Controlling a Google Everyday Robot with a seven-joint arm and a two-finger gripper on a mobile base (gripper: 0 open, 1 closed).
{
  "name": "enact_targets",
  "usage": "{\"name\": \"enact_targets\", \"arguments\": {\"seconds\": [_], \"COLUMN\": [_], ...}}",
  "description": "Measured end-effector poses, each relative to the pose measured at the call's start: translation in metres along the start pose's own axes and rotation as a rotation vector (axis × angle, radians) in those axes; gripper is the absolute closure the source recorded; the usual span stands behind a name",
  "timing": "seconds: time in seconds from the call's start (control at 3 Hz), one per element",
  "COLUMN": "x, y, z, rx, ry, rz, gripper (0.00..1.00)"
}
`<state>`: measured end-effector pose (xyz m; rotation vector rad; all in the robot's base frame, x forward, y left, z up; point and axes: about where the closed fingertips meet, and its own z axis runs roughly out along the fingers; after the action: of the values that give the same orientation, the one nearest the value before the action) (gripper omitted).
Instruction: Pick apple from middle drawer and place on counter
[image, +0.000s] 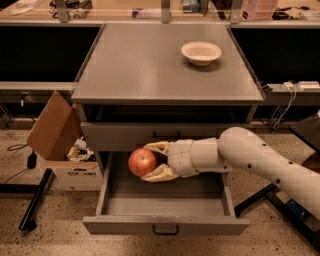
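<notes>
- The gripper (149, 162) sits over the open middle drawer (165, 226), reaching in from the right on the end of the white arm (265, 165).
- Its fingers (157, 147) are clamped on the apple (142, 162), one curling over the top, the other cupped underneath.
- The apple pokes out to the left of the fingers and looks clear of the drawer floor, roughly level with the bottom edge of the closed drawer above.
- Now the relation that matters: the counter (150, 65) lies above and behind the apple, with its front lip and that closed drawer front in between.
- So straight up looks clear; my read is the apple has to rise first, then travel back in over the surface.
- The apple is round, so no long axis to fuss over, and it can land any way up.
- Up on the surface, a pale bowl (201, 52) sits toward the back right; the front and left parts are bare grey metal, well apart from the bowl.
- A cardboard box (52, 130) stands on the floor to the left, away from the likely path.
</notes>
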<state>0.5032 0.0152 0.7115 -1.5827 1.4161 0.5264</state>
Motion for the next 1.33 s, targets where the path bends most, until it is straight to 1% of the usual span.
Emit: {"name": "enact_targets", "arguments": {"seconds": [0.33, 0.67, 1.0, 1.33], "x": [-0.035, -0.081, -0.081, -0.088], "y": [-0.016, -0.041, -0.041, -0.062], "z": [-0.021, -0.050, -0.050, -0.056], "rx": [0.038, 0.084, 0.084, 0.161], "ry": [-0.011, -0.014, -0.014, -0.038], "rz": [-0.025, -0.053, -0.052, -0.026], "gripper": [1.00, 1.00, 1.00, 1.00]}}
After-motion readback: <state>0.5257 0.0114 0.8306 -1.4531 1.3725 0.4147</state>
